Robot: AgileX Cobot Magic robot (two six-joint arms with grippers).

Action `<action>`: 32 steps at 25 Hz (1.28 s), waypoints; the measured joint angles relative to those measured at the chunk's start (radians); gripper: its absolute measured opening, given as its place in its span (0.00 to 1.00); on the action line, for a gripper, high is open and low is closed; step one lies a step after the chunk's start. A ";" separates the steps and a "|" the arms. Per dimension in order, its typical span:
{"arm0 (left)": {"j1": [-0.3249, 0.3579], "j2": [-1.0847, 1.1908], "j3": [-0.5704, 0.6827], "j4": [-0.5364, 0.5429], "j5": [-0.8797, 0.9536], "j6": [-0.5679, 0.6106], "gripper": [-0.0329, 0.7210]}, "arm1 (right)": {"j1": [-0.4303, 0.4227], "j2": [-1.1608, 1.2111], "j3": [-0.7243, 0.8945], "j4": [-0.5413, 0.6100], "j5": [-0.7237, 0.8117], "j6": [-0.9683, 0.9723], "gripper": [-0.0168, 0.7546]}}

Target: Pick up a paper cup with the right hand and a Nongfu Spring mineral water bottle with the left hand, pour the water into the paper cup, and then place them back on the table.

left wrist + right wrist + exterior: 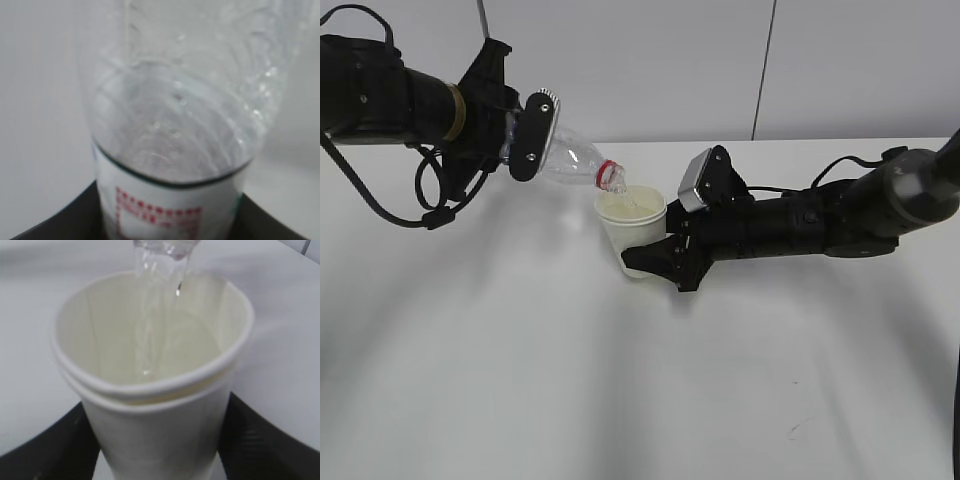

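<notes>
My left gripper [520, 135] is shut on the Nongfu Spring mineral water bottle [570, 160], held tilted with its red-ringed mouth down over the paper cup [635, 230]. The left wrist view shows the clear bottle [180, 115] and its white label with red print between the black jaws. My right gripper [655, 258] is shut on the paper cup and holds it upright just above the white table [520, 350]. In the right wrist view a stream of water [150, 325] falls from the bottle mouth into the cup [155, 405], which holds some water.
The white table stretches all round. A grey wall with vertical seams stands behind the table. Black cables [430, 190] hang below the left arm.
</notes>
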 joint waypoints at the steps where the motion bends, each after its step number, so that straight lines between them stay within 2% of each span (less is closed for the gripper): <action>1: 0.000 0.000 0.000 0.001 0.000 0.000 0.47 | 0.000 0.000 0.000 0.000 0.000 0.000 0.66; 9: 0.000 0.000 0.000 0.000 0.000 -0.007 0.47 | 0.000 0.000 0.000 0.000 0.000 0.002 0.66; 14: 0.000 0.000 0.000 -0.047 -0.006 -0.098 0.47 | 0.000 0.000 0.000 0.031 0.000 -0.002 0.66; 18: 0.000 0.000 0.000 -0.217 -0.020 -0.168 0.48 | 0.000 0.000 0.000 0.069 -0.025 -0.030 0.66; 27: 0.000 0.000 0.000 -0.672 -0.031 -0.184 0.53 | 0.000 0.000 0.000 0.209 -0.032 -0.088 0.66; 29: 0.000 0.000 0.000 -0.766 -0.058 -0.184 0.53 | 0.000 0.000 0.000 0.227 -0.032 -0.095 0.66; 32: 0.000 -0.001 0.024 -0.853 -0.153 -0.185 0.53 | 0.000 0.000 0.000 0.271 -0.032 -0.137 0.66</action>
